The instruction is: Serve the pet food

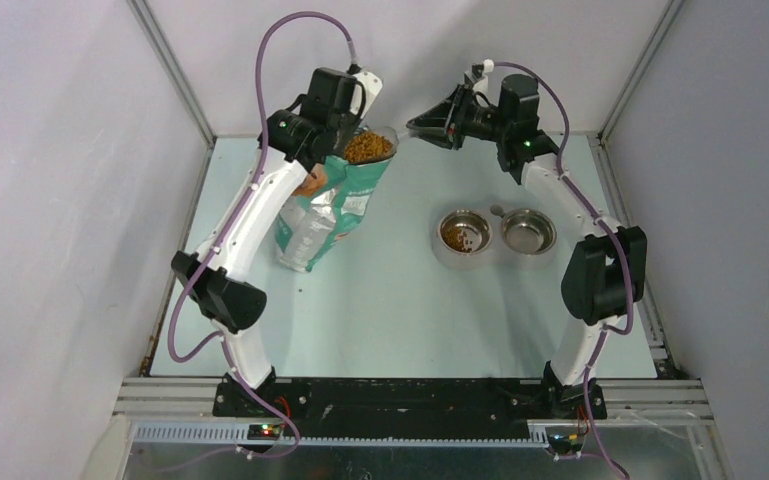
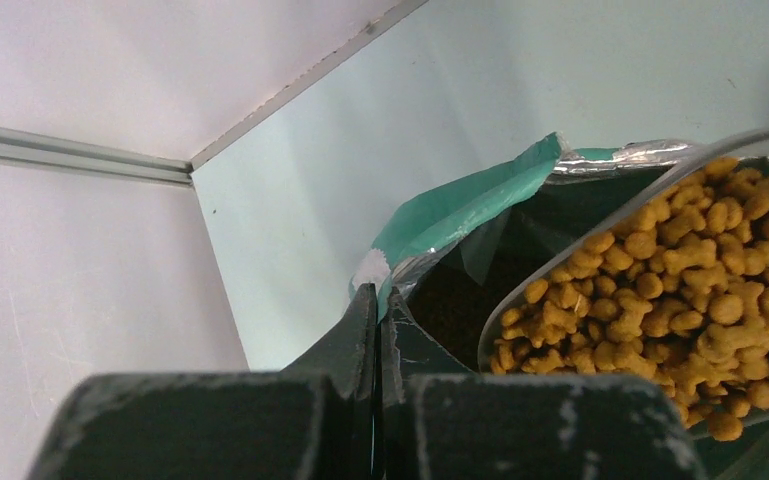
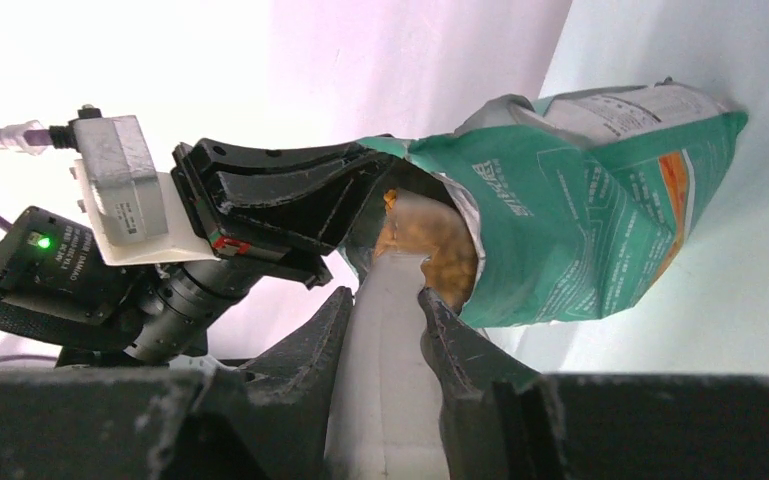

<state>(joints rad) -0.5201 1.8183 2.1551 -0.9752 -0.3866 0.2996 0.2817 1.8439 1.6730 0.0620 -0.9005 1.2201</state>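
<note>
Pet food (image 2: 680,300) is sitting heaped in the scoop (image 3: 380,420) at the bag (image 3: 600,220) mouth; I'm seeing left tool (image 2: 378,300) pinching bag rim, right tool (image 3: 385,295) clamping scoop handle.

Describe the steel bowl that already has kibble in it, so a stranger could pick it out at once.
On the pale green table, right of the middle, two round steel bowls sit side by side. Take the left bowl, nearer the teal bag. It alone holds brown kibble; the right bowl shows bare metal.
</note>
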